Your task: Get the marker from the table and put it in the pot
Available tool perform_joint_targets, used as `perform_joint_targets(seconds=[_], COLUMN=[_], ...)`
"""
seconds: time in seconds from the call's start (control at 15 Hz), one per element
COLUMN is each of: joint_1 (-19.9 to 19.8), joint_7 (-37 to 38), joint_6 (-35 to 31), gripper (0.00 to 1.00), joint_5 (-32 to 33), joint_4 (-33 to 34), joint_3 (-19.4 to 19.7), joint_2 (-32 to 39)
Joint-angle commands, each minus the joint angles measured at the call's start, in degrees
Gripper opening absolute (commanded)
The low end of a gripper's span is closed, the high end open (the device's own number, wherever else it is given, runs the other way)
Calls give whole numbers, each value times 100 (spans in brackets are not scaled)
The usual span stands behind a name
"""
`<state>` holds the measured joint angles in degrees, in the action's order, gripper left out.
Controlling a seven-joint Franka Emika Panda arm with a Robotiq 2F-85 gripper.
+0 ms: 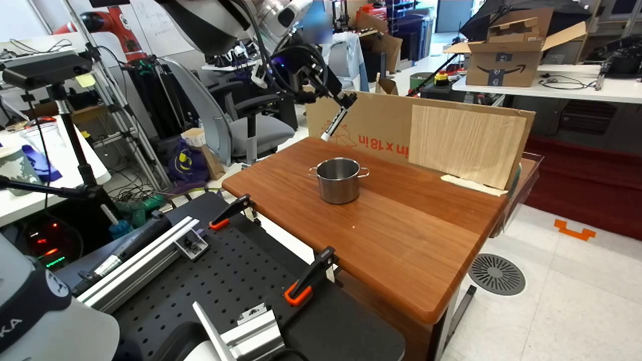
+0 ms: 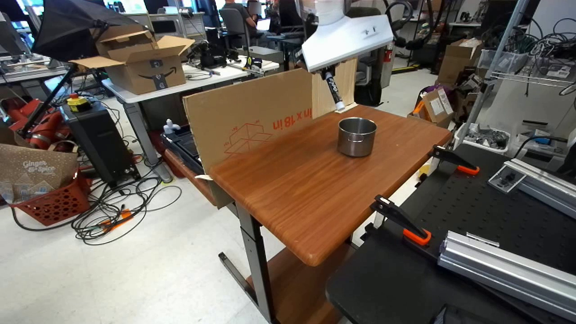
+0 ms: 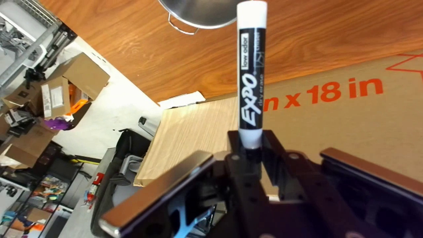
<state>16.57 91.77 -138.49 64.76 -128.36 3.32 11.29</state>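
The marker is black with white ends and Expo lettering. My gripper is shut on one end of it, and the rest sticks out beyond the fingertips. In both exterior views the marker hangs tilted, white tip down, in the air above the table. The gripper also shows in both exterior views. The silver pot stands upright on the brown table, below and apart from the marker. In the wrist view the pot is cut off at the top edge.
A cardboard panel stands along the table's far edge, with a pale plywood board leaning on it. Clamps grip the near edge beside a black perforated board.
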Motion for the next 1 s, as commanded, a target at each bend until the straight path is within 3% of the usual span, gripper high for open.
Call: perform_joint_targets(seconds=[0.0, 0.4, 0.93], joint_1=[-306, -549, -723], joint_7=[660, 1057, 876], joint_6=[129, 150, 187], gripper=[5, 5, 5], joint_5=[511, 786, 590], joint_4=[-223, -411, -261], joint_3=[-288, -436, -515], joint_2=[-116, -54, 377])
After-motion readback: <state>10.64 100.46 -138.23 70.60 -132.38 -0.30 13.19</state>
